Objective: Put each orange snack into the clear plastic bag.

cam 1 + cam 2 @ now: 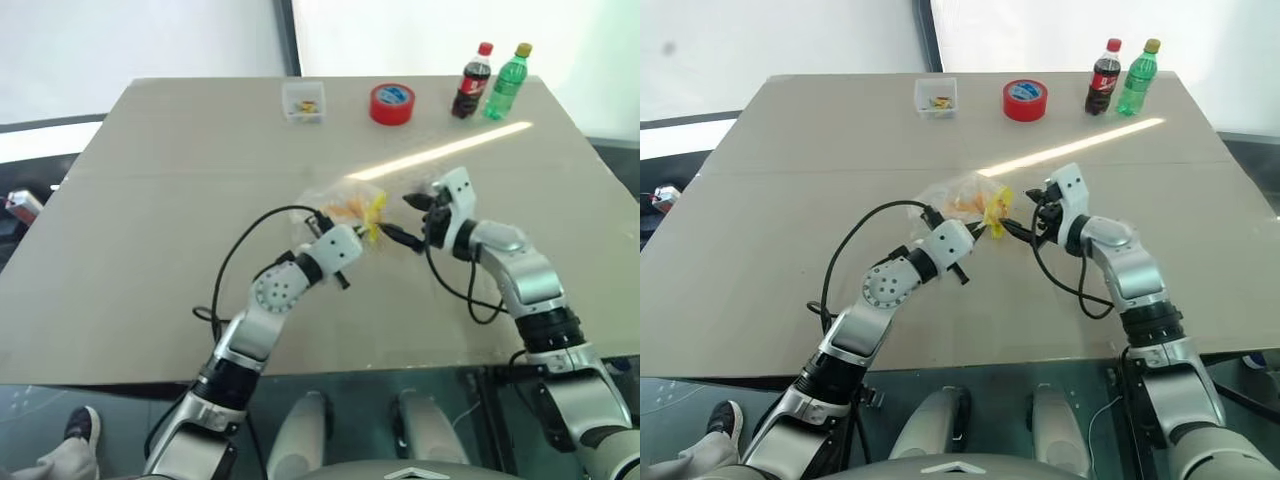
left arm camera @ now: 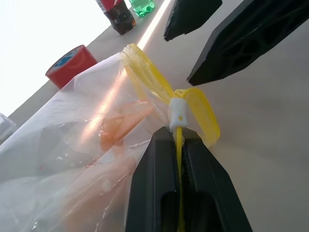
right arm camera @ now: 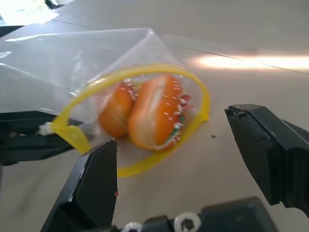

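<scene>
Inside the crinkly clear plastic bag (image 3: 72,63) with its yellow zip strip lie both oval speckled orange snacks (image 3: 154,118), touching. Left gripper (image 2: 179,145) is clenched on the strip; right gripper (image 3: 193,159) stands released just beside the mouth, bare tan tabletop (image 1: 180,200) all round.

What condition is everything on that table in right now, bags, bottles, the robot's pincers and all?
clear plastic bag: mouth open, yellow strip held at one side
orange snacks: both inside the bag, side by side
left pincer: shut on the bag's yellow strip
right pincer: open, empty, facing the bag mouth
cola bottle: upright, capped
green bottle: upright, capped
red tape roll: lying flat
small clear box: resting on the table, small items inside
</scene>
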Tool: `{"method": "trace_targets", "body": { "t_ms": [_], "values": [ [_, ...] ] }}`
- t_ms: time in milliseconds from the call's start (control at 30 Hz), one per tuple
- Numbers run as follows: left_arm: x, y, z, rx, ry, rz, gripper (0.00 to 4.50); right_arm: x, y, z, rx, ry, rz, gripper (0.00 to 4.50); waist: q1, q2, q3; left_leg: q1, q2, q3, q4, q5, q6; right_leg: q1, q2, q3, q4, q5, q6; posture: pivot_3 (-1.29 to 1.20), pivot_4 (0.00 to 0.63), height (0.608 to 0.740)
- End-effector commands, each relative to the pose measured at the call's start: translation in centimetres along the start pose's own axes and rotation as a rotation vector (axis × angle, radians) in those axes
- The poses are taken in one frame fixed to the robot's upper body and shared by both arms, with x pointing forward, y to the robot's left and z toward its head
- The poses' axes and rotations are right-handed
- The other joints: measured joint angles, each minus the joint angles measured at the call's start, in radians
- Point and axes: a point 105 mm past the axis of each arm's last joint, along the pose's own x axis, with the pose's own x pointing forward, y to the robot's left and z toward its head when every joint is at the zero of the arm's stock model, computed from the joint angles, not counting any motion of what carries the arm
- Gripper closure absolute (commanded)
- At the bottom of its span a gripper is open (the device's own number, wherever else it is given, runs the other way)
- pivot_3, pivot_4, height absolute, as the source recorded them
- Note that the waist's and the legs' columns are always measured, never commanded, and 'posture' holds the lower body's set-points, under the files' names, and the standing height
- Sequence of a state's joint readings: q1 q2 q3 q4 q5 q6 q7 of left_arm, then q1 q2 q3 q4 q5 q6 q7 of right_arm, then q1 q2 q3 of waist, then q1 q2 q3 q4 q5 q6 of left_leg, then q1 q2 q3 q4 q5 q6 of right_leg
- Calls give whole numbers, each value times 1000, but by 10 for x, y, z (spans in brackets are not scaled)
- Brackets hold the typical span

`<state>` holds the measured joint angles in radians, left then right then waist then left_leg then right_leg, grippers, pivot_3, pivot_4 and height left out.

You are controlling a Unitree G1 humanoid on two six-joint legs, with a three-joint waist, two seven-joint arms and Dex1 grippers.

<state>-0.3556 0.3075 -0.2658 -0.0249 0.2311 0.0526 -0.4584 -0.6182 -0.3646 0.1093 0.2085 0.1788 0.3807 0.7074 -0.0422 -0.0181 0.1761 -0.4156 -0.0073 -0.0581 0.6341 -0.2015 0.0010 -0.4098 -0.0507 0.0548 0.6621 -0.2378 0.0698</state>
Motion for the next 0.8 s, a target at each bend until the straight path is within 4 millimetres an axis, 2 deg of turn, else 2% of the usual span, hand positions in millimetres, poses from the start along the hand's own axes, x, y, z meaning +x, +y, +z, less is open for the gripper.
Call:
{"method": "trace_targets", "body": {
  "t_ms": [33, 200, 467, 567, 633, 700, 733, 767, 800],
  "values": [
    [-2, 5, 5, 0, -25, 23, 4500, 6, -11, 23, 5, -91, -27, 375, 0, 0, 0, 0, 0, 0, 0, 0, 0, 0, 0, 0, 0, 0, 0, 0, 150, 740],
    [-1, 5, 6, 3, -26, 24, 4500, 26, -12, 35, 0, -125, -9, 375, 0, 0, 0, 0, 0, 0, 0, 0, 0, 0, 0, 0, 0, 0, 0, 0, 150, 740],
    [-2, 6, 6, 5, -22, 30, 4500, 51, -15, 37, -2, -127, 29, 375, 2, 0, 0, 0, 0, 0, 0, 0, 0, 0, 0, 0, 0, 0, 0, 0, 150, 740],
    [-3, 6, 6, 8, -22, 31, 4500, 53, -18, 31, -5, -108, 33, 1161, 2, 0, 0, 0, 0, 0, 0, 0, 0, 0, 0, 0, 0, 0, 0, 0, 150, 740],
    [-3, 8, 6, 9, -20, 34, 4500, 52, -21, 31, -7, -110, 32, 2056, 1, 0, 0, 0, 0, 0, 0, 0, 0, 0, 0, 0, 0, 0, 0, 0, 150, 740],
    [-4, 9, 5, 9, -17, 38, 4500, 50, -24, 33, -3, -118, 29, 3143, 1, 0, 0, 0, 0, 0, 0, 0, 0, 0, 0, 0, 0, 0, 0, 0, 150, 740],
    [-5, 9, 5, 8, -15, 40, 4500, 49, -25, 34, -8, -119, 26, 3349, 1, 0, 0, 0, 0, 0, 0, 0, 0, 0, 0, 0, 0, 0, 0, 0, 150, 740],
    [-5, 10, 4, 6, -13, 43, 4500, 48, -26, 34, -16, -120, 25, 3861, 1, 0, 0, 0, 0, 0, 0, 0, 0, 0, 0, 0, 0, 0, 0, 0, 150, 740],
    [-5, 10, 3, 3, -12, 45, 4500, 47, -27, 35, -20, -122, 26, 4029, 1, 0, 0, 0, 0, 0, 0, 0, 0, 0, 0, 0, 0, 0, 0, 0, 150, 740]
  ]
}}
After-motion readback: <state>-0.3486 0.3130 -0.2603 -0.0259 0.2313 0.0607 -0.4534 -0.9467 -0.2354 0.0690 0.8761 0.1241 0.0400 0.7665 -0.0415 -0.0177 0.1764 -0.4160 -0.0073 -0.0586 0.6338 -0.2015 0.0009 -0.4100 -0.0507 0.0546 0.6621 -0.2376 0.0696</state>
